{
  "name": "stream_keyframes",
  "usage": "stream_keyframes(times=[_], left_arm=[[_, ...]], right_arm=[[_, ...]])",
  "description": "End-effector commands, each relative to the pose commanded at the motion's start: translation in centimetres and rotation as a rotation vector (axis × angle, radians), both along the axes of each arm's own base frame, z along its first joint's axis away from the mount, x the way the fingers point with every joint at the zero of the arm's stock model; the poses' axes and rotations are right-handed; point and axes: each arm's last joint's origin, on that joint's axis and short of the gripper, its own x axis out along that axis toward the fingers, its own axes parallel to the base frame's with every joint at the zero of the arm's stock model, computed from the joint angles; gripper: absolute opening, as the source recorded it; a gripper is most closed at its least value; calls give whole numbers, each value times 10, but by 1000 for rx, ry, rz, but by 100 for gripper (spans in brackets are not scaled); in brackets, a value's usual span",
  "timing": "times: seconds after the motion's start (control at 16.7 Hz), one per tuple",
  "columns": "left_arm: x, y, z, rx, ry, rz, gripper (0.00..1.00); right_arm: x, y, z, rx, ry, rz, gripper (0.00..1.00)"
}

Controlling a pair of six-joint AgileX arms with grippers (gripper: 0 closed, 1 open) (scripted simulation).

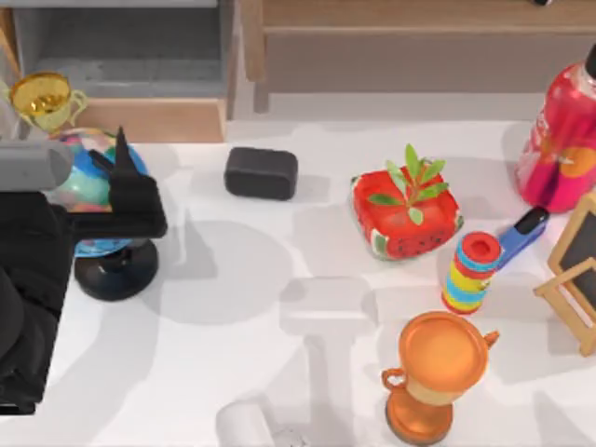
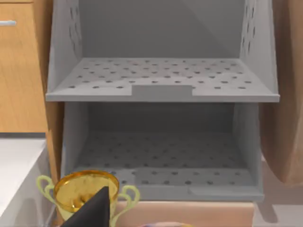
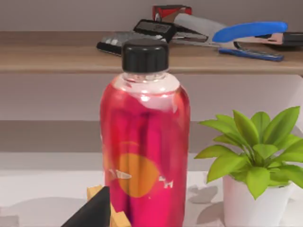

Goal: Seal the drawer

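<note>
Drawer open at the table's far left, my left gripper lined up to shove it shut.
The drawer [image 1: 140,116] stands pulled out; my left gripper [image 1: 119,158], fingers pressed together and empty, hovers over the globe [image 1: 93,182]. Pushing forward, I risk clipping the gold trophy [image 1: 42,98] or toppling the globe. No writing readable anywhere.

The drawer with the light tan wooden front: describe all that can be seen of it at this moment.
The drawer with the light tan wooden front stands pulled open at the table's far left. Its grey inner walls and floor are dotted with small holes and look empty. A gold trophy cup stands just before its front panel; contact cannot be judged. The left gripper hovers nearby, over a globe, apart from the drawer.
</note>
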Motion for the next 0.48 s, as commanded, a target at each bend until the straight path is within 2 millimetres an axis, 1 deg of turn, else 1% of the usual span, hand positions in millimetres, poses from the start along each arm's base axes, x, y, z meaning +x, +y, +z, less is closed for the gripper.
stream_keyframes(times=[0.3,0.48], left_arm=[[0,0,-1,1,2,1,100],[7,8,-1,44,-7,25,100]], right_arm=[[0,0,0,0,0,0,100],[0,0,0,0,0,0,100]])
